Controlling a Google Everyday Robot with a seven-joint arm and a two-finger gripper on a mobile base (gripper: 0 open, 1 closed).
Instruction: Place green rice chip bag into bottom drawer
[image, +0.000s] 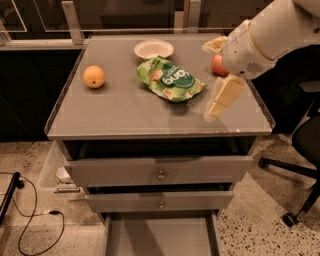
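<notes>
The green rice chip bag (170, 78) lies flat on the grey cabinet top (125, 112), right of centre. My gripper (208, 82) hovers just right of the bag, above the top, clear of it. It is open and empty, with one cream finger (225, 96) pointing down at the front and the other (214, 45) further back. The bottom drawer (160, 235) is pulled out at the foot of the cabinet, and its grey floor is bare.
An orange (93, 76) sits at the left of the top and a white bowl (153, 49) at the back. A red apple (218, 65) is half hidden behind my gripper. The two upper drawers (160, 172) are slightly ajar. A chair base (295, 170) stands on the right, and a cable (30, 220) lies on the left.
</notes>
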